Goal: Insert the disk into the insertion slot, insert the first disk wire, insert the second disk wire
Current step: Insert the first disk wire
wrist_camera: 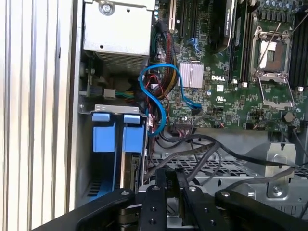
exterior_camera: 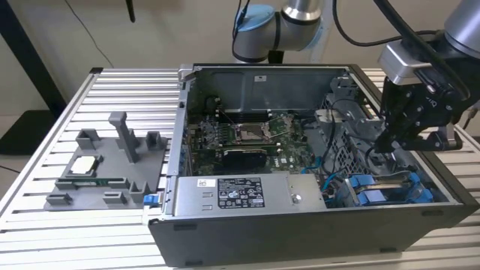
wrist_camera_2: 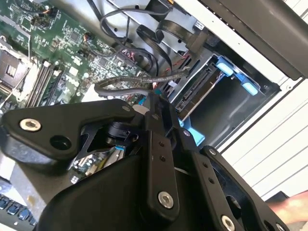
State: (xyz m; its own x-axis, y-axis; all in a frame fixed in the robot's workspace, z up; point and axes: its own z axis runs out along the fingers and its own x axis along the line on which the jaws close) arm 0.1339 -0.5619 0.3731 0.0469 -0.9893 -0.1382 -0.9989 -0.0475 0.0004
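We found the disk (wrist_camera_2: 195,89) already seated in the insertion slot (exterior_camera: 384,190). Its connector edge looked bare, so we judged both wires were left to plug. The hand (exterior_camera: 380,147) hung just above the slot, near the case (exterior_camera: 300,236) wall. It was pinching, not spread. Loose black wires (wrist_camera: 202,144) crowded the approach, leaving little open room.

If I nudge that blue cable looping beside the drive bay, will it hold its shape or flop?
The blue cable stands in a free arch without sagging, so it is probably springy rather than limp and may bounce back. It looks thin and light, so it should shift easily. One end seems plugged into the board, so a hard push could strain that joint.
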